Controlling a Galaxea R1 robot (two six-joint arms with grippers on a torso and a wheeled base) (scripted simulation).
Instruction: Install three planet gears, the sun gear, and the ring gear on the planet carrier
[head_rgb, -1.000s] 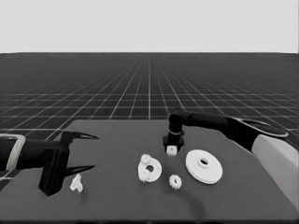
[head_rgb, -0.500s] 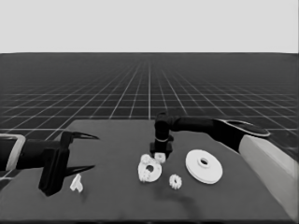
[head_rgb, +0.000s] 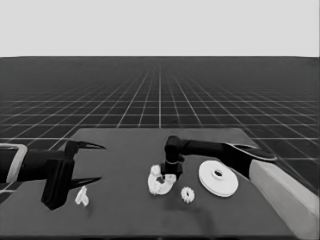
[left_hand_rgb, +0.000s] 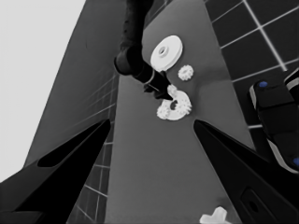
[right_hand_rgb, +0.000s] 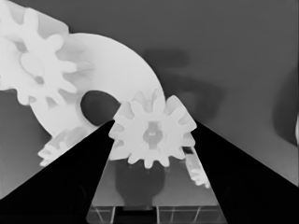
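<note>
Head view, nearest first: a lone sun gear (head_rgb: 187, 194) is seen lying flat on the dark surface (head_rgb: 125, 215), just in front of the gap between the two round parts. At the left end, a thin white piece (head_rgb: 82, 196) is seen beneath the fingers of the left gripper (head_rgb: 95, 163), whose arm is parked at the left edge; it is not held, and the jaws are spread wide apart, as is confirmed in the left wrist view.

Slightly farther back, the smaller round part (head_rgb: 159, 184) is found near the middle of the surface, with gears already seated on it. In the left wrist view two toothed gears can be made out on the smaller round part (left_hand_rgb: 174, 108). The larger round part (head_rgb: 218, 177) is laid to its right, apart from it, with the raised middle and small hole facing up.

Directly above the right side of the smaller round part, the right gripper (head_rgb: 170, 176) is pointed downward, its arm reaching in from the right. In the right wrist view, a held gear (right_hand_rgb: 153, 131) is seen clamped between the jaws, close over the smaller round part (right_hand_rgb: 117, 74) beside its central hole, while another seated gear (right_hand_rgb: 33, 63) is visible on the disc beyond.
</note>
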